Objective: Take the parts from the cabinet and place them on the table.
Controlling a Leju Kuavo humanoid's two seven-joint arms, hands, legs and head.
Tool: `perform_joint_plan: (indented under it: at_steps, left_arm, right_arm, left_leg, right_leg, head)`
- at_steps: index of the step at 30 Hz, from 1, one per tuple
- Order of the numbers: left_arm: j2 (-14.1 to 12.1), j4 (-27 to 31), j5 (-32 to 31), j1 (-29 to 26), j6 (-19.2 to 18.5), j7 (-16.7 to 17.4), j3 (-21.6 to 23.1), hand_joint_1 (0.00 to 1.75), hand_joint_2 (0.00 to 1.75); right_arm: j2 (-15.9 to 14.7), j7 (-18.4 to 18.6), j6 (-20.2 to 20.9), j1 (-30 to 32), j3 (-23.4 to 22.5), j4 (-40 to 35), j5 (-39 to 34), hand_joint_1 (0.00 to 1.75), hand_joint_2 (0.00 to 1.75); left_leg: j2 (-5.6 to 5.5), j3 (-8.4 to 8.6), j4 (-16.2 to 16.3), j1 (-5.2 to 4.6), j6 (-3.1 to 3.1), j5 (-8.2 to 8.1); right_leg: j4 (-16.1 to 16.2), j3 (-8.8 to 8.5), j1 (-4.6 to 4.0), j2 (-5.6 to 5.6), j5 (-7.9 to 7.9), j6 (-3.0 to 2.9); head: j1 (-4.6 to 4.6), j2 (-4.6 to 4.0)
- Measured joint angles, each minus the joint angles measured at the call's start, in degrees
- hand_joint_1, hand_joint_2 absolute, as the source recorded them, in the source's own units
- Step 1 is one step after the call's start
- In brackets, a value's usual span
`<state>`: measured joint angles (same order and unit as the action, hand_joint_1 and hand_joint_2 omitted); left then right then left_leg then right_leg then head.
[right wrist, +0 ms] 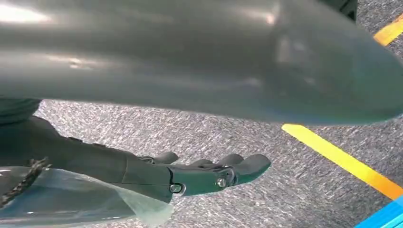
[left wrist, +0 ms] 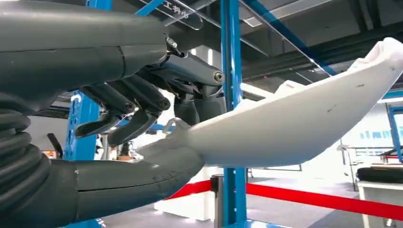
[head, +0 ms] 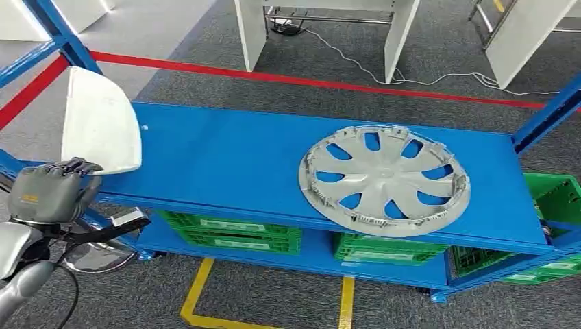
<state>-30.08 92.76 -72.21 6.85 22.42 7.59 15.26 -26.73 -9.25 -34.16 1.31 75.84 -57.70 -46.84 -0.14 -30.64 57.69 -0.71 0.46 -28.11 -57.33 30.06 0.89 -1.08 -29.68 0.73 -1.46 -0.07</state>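
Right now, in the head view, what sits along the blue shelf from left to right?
Left hand gripping the white curved plastic panel → bare blue shelf top → silver spoked wheel cover → green plastic crate past the shelf's right end.
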Motion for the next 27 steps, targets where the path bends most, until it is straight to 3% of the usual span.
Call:
perform_joint_plan:
  at_steps: [8, 10, 11, 12, 13, 15, 16, 17, 18, 19, 20, 21, 27]
  left_arm:
    - [-0.92, 0.31, 0.83, -1.36, -0.2, 0.63, -0.57, 1.75, 1.75]
    - [-1.2, 0.35, 0.85, -1.55, -0.2, 0.65, -0.68, 1.75, 1.75]
    - [-1.31, 0.52, 0.85, -1.57, -0.2, 0.66, -0.79, 1.75, 1.75]
    - [-1.29, 0.68, 0.85, -1.62, -0.2, 0.65, -0.9, 1.75, 1.75]
    - [-1.29, 0.79, 0.85, -1.59, -0.24, 0.65, -1.12, 1.75, 1.75]
    - [-1.25, 0.81, 0.87, -1.74, -0.57, 0.68, -1.25, 1.75, 1.75]
    - [-1.25, 0.81, 0.94, -1.84, -0.72, 0.68, -1.25, 1.75, 1.75]
    - [-1.22, 0.81, 1.0, -1.95, -0.9, 0.7, -1.25, 1.75, 1.75]
    - [-1.2, 0.81, 1.03, -2.03, -1.0, 0.72, -1.25, 1.75, 1.75]
    - [-1.18, 0.81, 1.03, -2.17, -1.18, 0.79, -1.25, 1.75, 1.75]
    - [-1.18, 0.81, 1.05, -2.18, -1.42, 0.85, -1.25, 1.75, 1.75]
    - [-1.18, 0.81, 1.05, -2.17, -1.6, 0.94, -1.25, 1.75, 1.75]
    - [-1.18, 0.83, 1.05, -2.17, -1.6, 0.94, -1.25, 1.75, 1.75]
  right_arm:
    - [0.55, -0.07, 0.31, -0.06, 0.04, 0.11, 0.22, 0.0, 0.0]
    - [0.55, -0.04, 0.29, -0.06, 0.04, 0.11, 0.22, 0.0, 0.0]
    - [0.55, -0.04, 0.28, -0.06, 0.04, 0.09, 0.24, 0.0, 0.0]
    - [0.55, -0.04, 0.26, -0.03, 0.04, 0.11, 0.24, 0.0, 0.0]
    - [0.55, -0.07, 0.26, -0.1, 0.09, 0.11, 0.31, 0.0, 0.0]
    - [0.55, 0.04, 0.22, -0.16, 0.09, 0.11, 0.24, 0.0, 0.0]
    - [0.55, 0.07, 0.17, -0.15, 0.09, 0.11, 0.24, 0.0, 0.0]
    - [0.55, 0.15, 0.13, -0.12, 0.11, 0.11, 0.24, 0.0, 0.0]
    - [0.55, 0.22, 0.11, -0.06, 0.15, 0.11, 0.24, 0.0, 0.0]
    - [0.55, 0.35, 0.04, 0.02, 0.22, 0.11, 0.2, 0.0, 0.0]
    - [0.55, 0.39, -0.04, 0.02, 0.31, 0.11, 0.2, 0.0, 0.0]
    - [0.55, 0.42, -0.15, -0.05, 0.35, 0.11, 0.15, 0.0, 0.0]
    - [0.55, 0.42, -0.15, -0.05, 0.35, 0.11, 0.15, 0.0, 0.0]
  left_leg:
    - [0.0, -0.28, 0.46, -0.13, 0.29, -0.17]
    - [0.0, -0.4, 0.52, -0.2, 0.55, -0.14]
    - [0.03, -0.33, -0.16, 0.02, 0.99, 0.22]
    - [0.52, -0.13, -0.61, 0.43, 1.44, 0.98]
    - [0.63, -0.21, -0.79, 0.43, 1.72, 1.16]
    - [0.77, -0.7, -0.75, 0.37, 1.89, 1.28]
    - [0.92, -0.88, -0.74, 0.32, 1.88, 1.35]
    - [1.0, -0.97, -0.72, 0.3, 1.85, 1.39]
    - [1.02, -0.98, -0.72, 0.3, 1.83, 1.4]
    - [1.06, -0.99, -0.71, 0.31, 1.76, 1.44]
    - [1.1, -0.98, -0.63, 0.33, 1.69, 1.47]
    - [1.16, -0.99, -0.49, 0.39, 1.61, 1.42]
    - [1.17, -0.98, -0.48, 0.39, 1.6, 1.41]
  right_leg:
    - [0.01, 0.08, 0.14, 0.0, 0.14, 0.31]
    - [0.25, 0.09, 0.2, -0.04, 0.33, 0.61]
    - [0.34, 0.02, 0.07, -0.1, 0.37, 0.91]
    - [-0.2, 0.63, 0.07, 0.04, -0.44, 0.96]
    - [-2.18, 1.55, -0.07, 0.46, -2.36, 0.97]
    - [-11.02, 5.45, 0.03, 0.54, -7.07, 1.18]
    - [-15.26, 7.36, 0.02, 0.56, -8.63, 1.27]
    - [-17.26, 8.28, 0.02, 0.56, -8.95, 1.33]
    - [-17.72, 8.47, 0.02, 0.58, -8.74, 1.37]
    - [-16.93, 7.98, 0.03, 0.61, -7.29, 1.38]
    - [-13.87, 6.45, 0.05, 0.66, -4.88, 1.35]
    - [-8.63, 3.82, 0.06, 0.83, -1.93, 1.25]
    - [-8.29, 3.65, 0.06, 0.84, -1.77, 1.24]
  head:
    - [0.0, 0.0]
    - [0.02, 0.0]
    - [0.02, 0.0]
    - [0.0, 0.0]
    - [-0.22, 0.0]
    - [-0.17, 0.0]
    - [-0.24, 0.0]
    - [-0.22, 0.0]
    - [-0.18, 0.0]
    - [-0.24, 0.0]
    - [-0.2, 0.0]
    - [-0.22, 0.0]
    - [-0.22, 0.0]
